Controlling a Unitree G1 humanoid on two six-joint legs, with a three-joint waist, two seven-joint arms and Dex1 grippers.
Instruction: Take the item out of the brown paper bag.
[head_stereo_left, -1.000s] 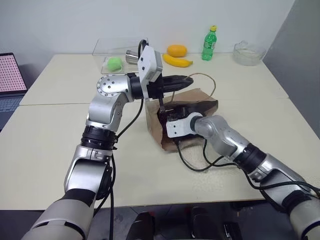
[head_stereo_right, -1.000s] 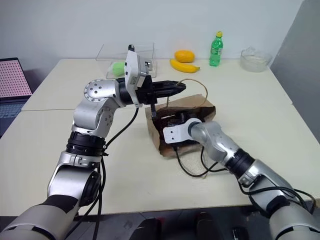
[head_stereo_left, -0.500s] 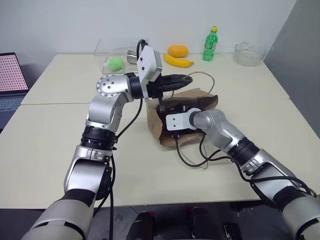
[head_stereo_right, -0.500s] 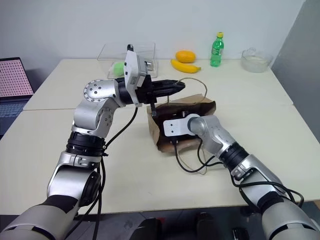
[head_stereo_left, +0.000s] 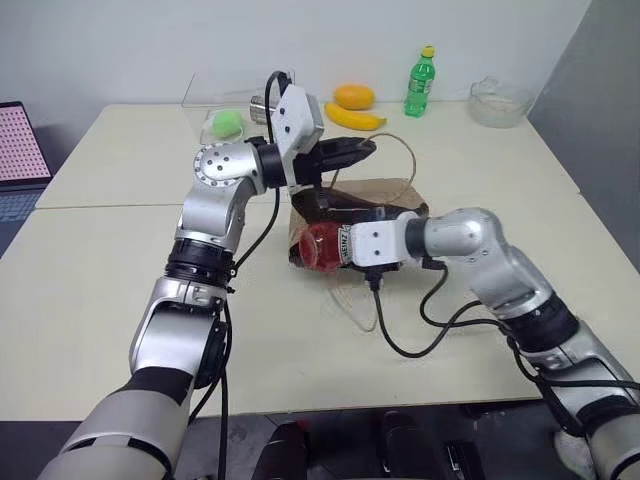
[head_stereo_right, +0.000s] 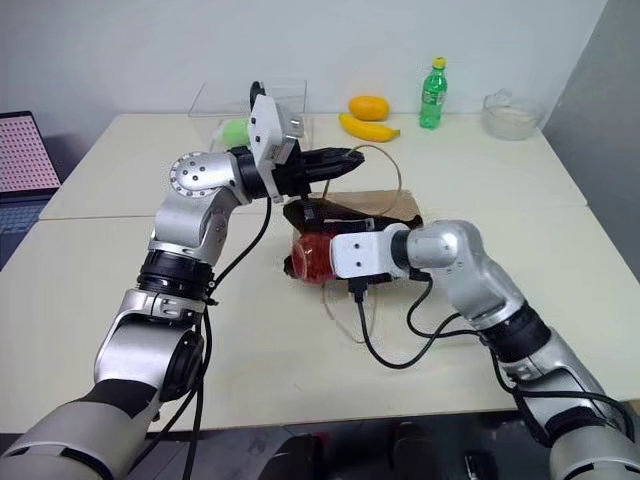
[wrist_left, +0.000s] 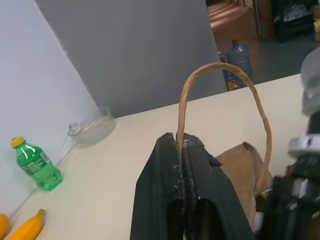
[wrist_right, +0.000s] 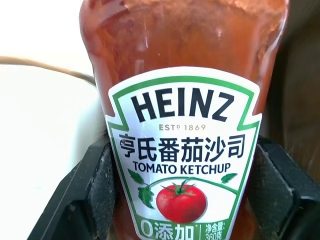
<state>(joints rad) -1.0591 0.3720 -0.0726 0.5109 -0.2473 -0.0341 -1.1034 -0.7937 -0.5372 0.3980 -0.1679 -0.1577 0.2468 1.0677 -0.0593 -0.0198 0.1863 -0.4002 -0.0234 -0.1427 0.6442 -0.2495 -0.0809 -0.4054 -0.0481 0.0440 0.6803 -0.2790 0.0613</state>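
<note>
The right claw (head_stereo_right: 322, 256) pinches the ketchup bottle (head_stereo_right: 312, 257) from both sides. The bottle lies about level, its long axis left to right, and it sticks out to the left of the mouth of the brown paper bag (head_stereo_right: 385, 205); whether its far end is free of the bag I cannot tell. The left claw (head_stereo_right: 345, 159), pressed together on one paper handle (wrist_left: 222, 95), is just above and farther back. On the desk (head_stereo_right: 120, 260): two bottles, one bag, two handles.
</note>
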